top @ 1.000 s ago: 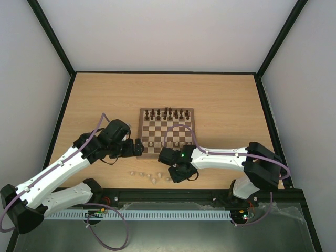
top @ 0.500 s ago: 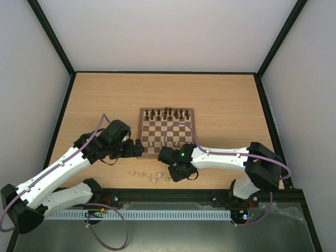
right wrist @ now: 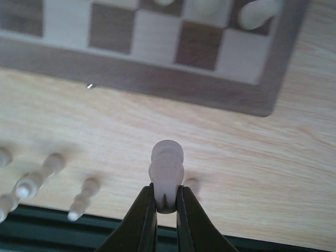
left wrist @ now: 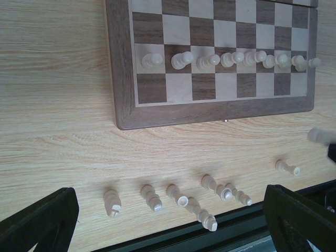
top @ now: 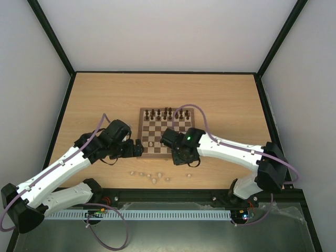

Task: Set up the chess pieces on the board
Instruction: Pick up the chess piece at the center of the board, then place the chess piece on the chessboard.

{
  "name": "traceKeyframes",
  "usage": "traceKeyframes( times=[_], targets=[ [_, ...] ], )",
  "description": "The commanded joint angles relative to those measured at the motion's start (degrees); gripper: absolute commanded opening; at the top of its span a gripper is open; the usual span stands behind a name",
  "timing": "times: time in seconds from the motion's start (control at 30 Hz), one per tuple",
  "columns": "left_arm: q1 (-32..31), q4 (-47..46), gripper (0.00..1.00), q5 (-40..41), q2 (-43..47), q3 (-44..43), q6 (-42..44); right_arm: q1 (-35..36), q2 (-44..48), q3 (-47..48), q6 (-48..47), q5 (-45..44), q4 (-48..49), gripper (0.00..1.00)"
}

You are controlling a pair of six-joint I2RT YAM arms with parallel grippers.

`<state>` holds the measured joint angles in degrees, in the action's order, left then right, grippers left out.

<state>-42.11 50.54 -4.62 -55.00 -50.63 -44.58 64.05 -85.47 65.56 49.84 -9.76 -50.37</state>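
The board (top: 140, 131) lies mid-table with dark chess pieces (top: 167, 113) along its far rows. In the left wrist view a row of cream pawns (left wrist: 231, 59) stands on the board (left wrist: 210, 113), and several cream pieces (left wrist: 178, 194) lie loose on the table in front of it. My right gripper (right wrist: 166, 202) is shut on a cream piece (right wrist: 167, 168), held above the table just off the board's near border (right wrist: 157, 86). From above, that gripper (top: 185, 157) hangs over the board's near right corner. My left gripper (left wrist: 168, 220) is open wide above the loose pieces, holding nothing.
A single cream piece (left wrist: 287, 167) lies apart to the right of the loose group. The table's black front rail (left wrist: 236, 231) runs just in front of the loose pieces. More loose pieces (right wrist: 31, 178) show left of the right gripper. Black-framed walls enclose the table.
My right gripper has shut on a cream piece and carried it from the loose group near the front edge toward the board's near right corner. The left arm has not moved.
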Motion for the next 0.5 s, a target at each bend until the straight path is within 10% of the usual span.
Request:
traceKeyframes(
  times=[0.0,0.47],
  targets=[
    [-0.2,1.2,0.99,0.4,-0.7,-1.7,0.3,-5.2,2.1,-0.1,-0.2,-1.6,-6.4,0.05],
    [-0.2,0.4,0.99,0.3,-2.5,-2.3,0.8,-12.7,-5.9,4.3,-7.6,-0.1,-4.1,0.06]
  ],
)
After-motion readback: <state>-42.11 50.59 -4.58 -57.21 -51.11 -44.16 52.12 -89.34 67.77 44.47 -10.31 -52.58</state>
